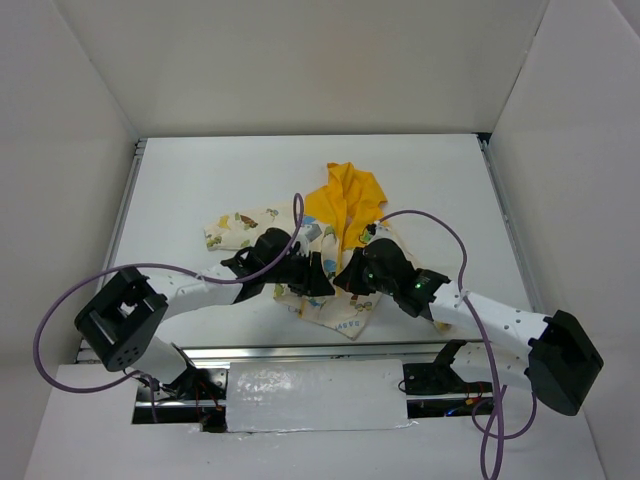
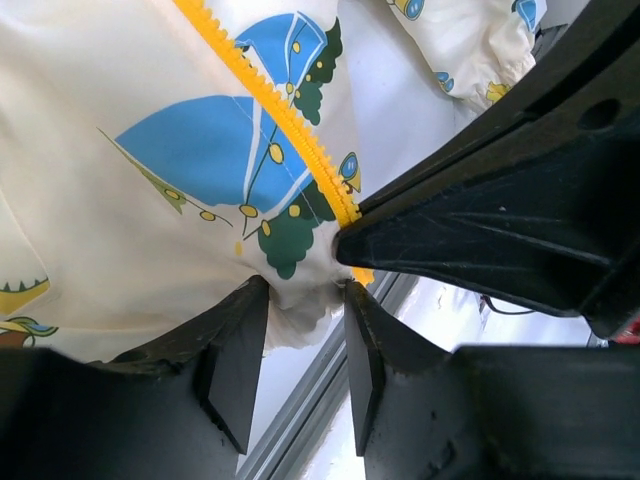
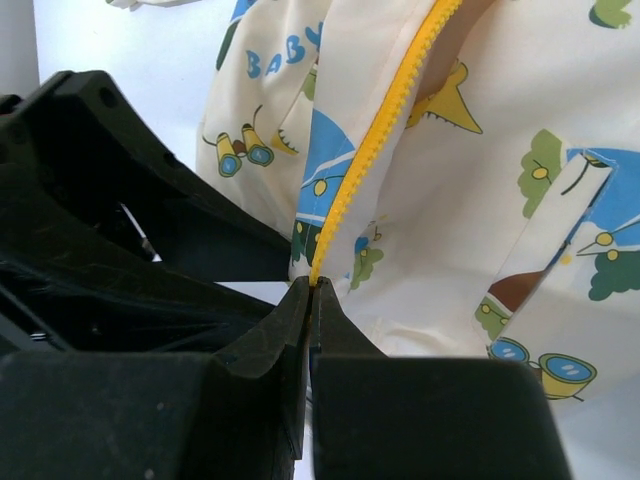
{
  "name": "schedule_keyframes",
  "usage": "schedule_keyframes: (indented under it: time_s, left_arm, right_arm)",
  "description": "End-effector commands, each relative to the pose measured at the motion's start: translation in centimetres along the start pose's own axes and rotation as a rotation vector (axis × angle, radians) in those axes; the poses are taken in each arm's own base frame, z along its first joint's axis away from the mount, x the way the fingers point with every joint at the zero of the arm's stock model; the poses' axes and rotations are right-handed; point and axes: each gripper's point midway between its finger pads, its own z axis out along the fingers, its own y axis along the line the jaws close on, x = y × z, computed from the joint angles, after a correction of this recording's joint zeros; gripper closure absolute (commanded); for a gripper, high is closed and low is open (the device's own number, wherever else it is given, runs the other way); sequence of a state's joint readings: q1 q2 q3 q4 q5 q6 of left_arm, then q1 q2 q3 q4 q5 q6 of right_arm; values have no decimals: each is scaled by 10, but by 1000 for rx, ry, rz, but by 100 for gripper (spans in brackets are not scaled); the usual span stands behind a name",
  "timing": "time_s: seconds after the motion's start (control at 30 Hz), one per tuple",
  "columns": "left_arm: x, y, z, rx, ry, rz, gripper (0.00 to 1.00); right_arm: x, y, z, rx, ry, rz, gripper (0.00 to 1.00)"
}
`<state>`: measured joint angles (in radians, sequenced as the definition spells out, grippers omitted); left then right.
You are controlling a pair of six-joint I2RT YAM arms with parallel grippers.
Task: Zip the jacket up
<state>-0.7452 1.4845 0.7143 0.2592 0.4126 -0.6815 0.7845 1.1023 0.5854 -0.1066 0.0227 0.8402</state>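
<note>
The jacket (image 1: 240, 228) lies crumpled at the table's near middle, cream with a cartoon print, its yellow hood (image 1: 345, 195) spread toward the back. Both grippers meet at its near hem. My right gripper (image 3: 312, 286) is shut on the bottom end of the yellow zipper strip (image 3: 375, 140). In the left wrist view, that zipper strip (image 2: 280, 110) runs down to the right gripper's tip (image 2: 348, 245). My left gripper (image 2: 305, 295) stands beside it, jaws apart, with the jacket's cream hem (image 2: 295, 300) bulging loosely between the fingertips. From above, the left gripper (image 1: 318, 283) and right gripper (image 1: 348, 278) nearly touch.
White walls enclose the white table (image 1: 200, 180) on three sides. A metal rail (image 2: 300, 420) runs along the near edge just under the hem. Purple cables (image 1: 440, 225) loop over both arms. A white wrapped pad (image 1: 315, 395) lies between the arm bases.
</note>
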Motion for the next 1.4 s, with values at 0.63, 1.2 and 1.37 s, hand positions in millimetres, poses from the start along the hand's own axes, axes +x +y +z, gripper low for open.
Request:
schedule_keyframes:
  time_s: [0.63, 1.2, 1.37]
  left_arm:
    - [-9, -12, 7, 53, -11, 39, 100]
    - [-32, 88, -89, -577, -183, -113, 100]
    - [-29, 96, -113, -650, -210, -130, 100]
  right_arm:
    - [-15, 25, 1, -51, -44, 22, 100]
    - [10, 11, -7, 70, -21, -80, 49]
    - [23, 21, 11, 186, 3, -147, 43]
